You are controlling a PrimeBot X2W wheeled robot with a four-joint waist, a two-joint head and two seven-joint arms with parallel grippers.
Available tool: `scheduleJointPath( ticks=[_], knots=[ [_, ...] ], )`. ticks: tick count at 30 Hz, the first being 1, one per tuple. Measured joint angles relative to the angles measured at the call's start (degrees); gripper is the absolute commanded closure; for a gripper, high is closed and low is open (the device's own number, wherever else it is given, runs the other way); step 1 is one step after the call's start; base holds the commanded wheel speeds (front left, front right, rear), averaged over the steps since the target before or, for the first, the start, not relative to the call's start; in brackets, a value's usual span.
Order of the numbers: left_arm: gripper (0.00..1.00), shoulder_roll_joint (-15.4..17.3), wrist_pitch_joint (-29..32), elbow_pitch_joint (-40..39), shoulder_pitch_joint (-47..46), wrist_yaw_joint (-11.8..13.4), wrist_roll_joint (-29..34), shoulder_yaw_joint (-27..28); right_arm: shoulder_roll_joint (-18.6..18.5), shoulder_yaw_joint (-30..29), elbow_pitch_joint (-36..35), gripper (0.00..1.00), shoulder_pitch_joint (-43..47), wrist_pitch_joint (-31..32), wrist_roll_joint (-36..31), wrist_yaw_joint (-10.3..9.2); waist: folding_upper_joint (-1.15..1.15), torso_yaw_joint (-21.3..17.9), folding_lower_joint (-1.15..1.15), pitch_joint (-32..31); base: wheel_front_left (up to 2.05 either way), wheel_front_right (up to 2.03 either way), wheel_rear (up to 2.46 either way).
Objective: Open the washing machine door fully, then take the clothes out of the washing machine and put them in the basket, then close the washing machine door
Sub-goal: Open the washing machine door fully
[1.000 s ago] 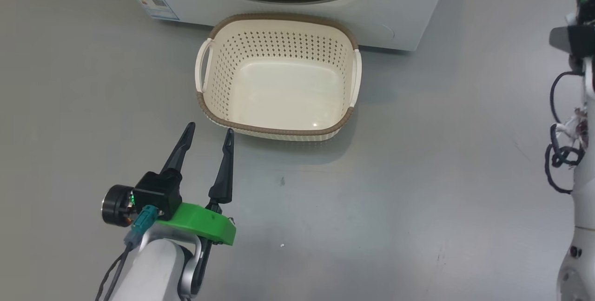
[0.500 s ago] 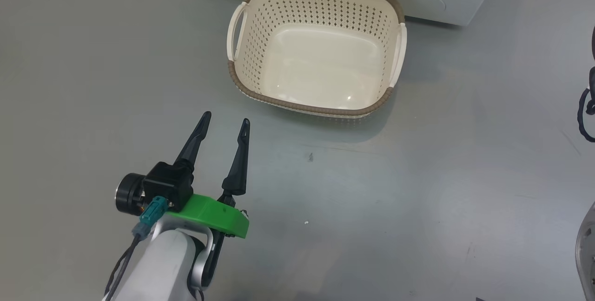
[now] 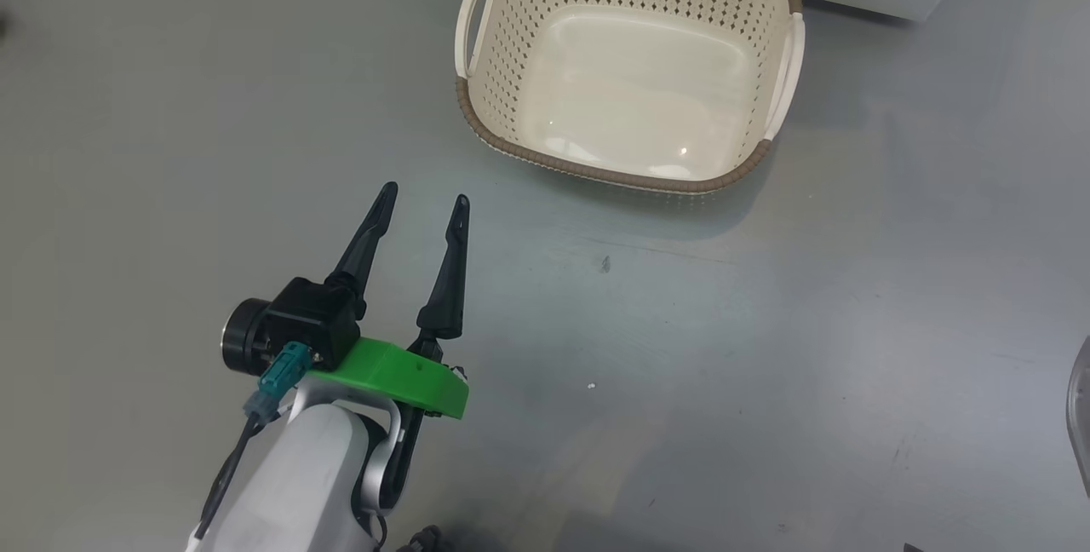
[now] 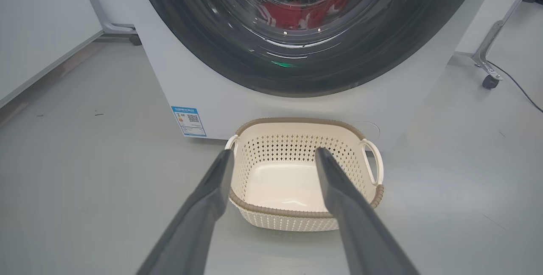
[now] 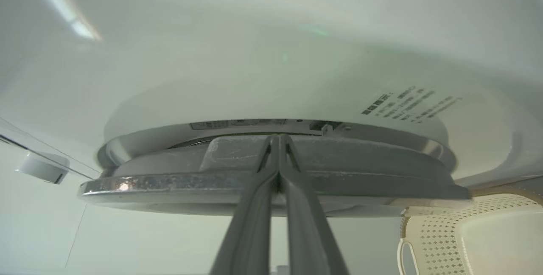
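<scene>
Lying behind the washing machine door (image 4: 191, 41), beyond the basket (image 4: 297, 121), the clothes (image 4: 292, 14) are shown by the left wrist view; the left end effector (image 3: 425, 192) is seen spread apart before the basket, the right end effector (image 5: 278, 136) pressed together at the door's edge.

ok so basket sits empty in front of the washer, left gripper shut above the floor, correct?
No. The left gripper is open, its fingers spread apart, as the head view shows. The basket does sit empty in front of the washer, and the gripper is above the floor.
</scene>
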Motion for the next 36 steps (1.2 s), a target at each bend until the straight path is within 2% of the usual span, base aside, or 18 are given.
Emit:
scheduleJointPath(
  ticks=[3,8,24,36],
  knots=[
    [0.00,-0.04,0.00,-0.07,-0.19,0.25,-0.05,-0.41,0.10,0.12,0.70,1.00,-1.86,0.33,0.14,-0.02,0.00,0.48,0.00,0.42,0.00,0.00,0.00],
    [0.00,-0.13,0.00,-0.14,-1.76,0.45,1.60,-1.03,-1.97,-0.03,2.78,1.00,-3.88,0.68,-0.91,-0.02,0.00,1.68,0.00,0.93,0.00,0.00,0.00],
    [0.00,-0.23,0.00,-0.48,-1.94,1.02,1.60,-1.45,-0.58,-1.99,10.44,1.00,-8.54,3.63,0.78,-0.05,0.00,3.21,0.00,1.22,0.00,0.00,0.00],
    [0.00,-0.24,0.00,-0.48,-1.94,1.44,1.59,-1.86,-1.37,-2.49,14.99,1.00,-10.45,6.80,1.20,-0.04,0.00,3.41,-0.01,0.75,0.00,0.00,0.00]
  ],
)
